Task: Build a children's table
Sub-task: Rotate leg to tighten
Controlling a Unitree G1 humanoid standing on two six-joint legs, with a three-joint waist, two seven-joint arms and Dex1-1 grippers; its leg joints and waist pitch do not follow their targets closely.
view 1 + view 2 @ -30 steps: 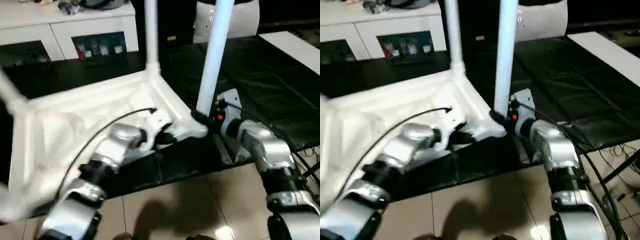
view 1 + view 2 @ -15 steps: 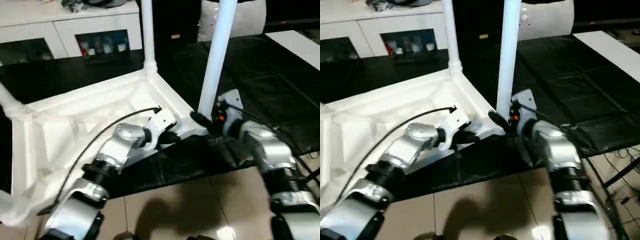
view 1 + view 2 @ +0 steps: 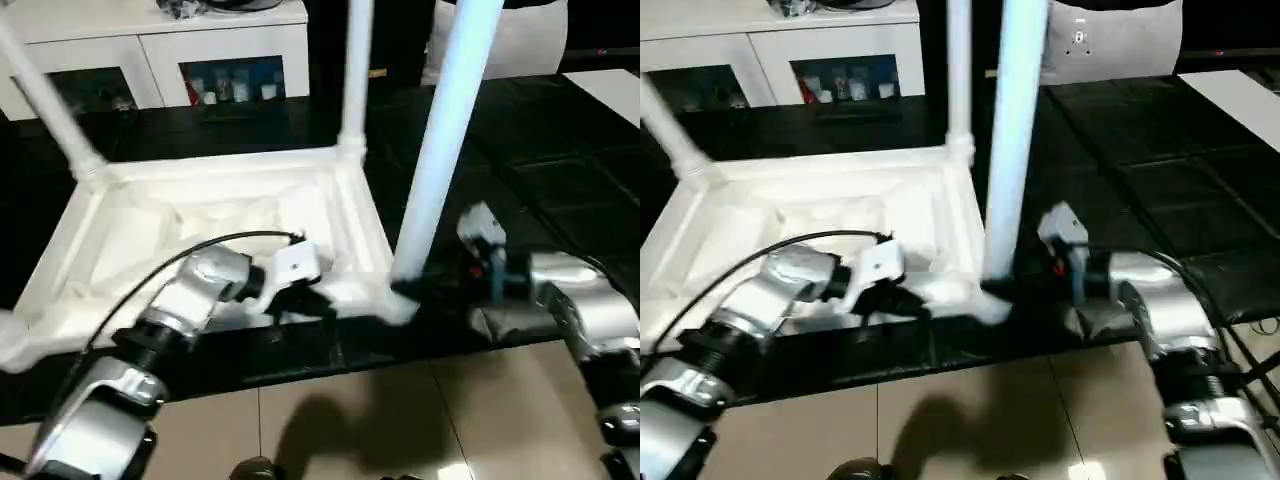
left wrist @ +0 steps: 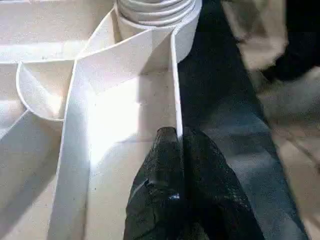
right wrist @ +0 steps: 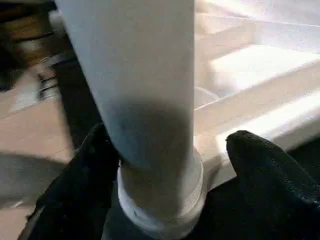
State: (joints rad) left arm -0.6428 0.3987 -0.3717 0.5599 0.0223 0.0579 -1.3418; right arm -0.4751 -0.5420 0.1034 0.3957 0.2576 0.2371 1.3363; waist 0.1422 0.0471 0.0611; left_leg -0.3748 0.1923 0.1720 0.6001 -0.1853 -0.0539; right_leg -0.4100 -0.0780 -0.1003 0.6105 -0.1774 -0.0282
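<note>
The children's table (image 3: 220, 215) lies upside down on the black work table (image 3: 560, 170), with three legs (image 3: 445, 150) I can count standing up. My left gripper (image 4: 177, 150) is pinched on its near rim wall. My right gripper (image 5: 165, 165) stands spread around the leg at three o'clock, one finger (image 5: 265, 170) clearly apart.

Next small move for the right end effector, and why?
Probably close the right end effector on the near leg. Its fingers straddle the leg's base at the corner socket, one with a visible gap, while the left end effector pinches the tabletop's rim, steadying it.
</note>
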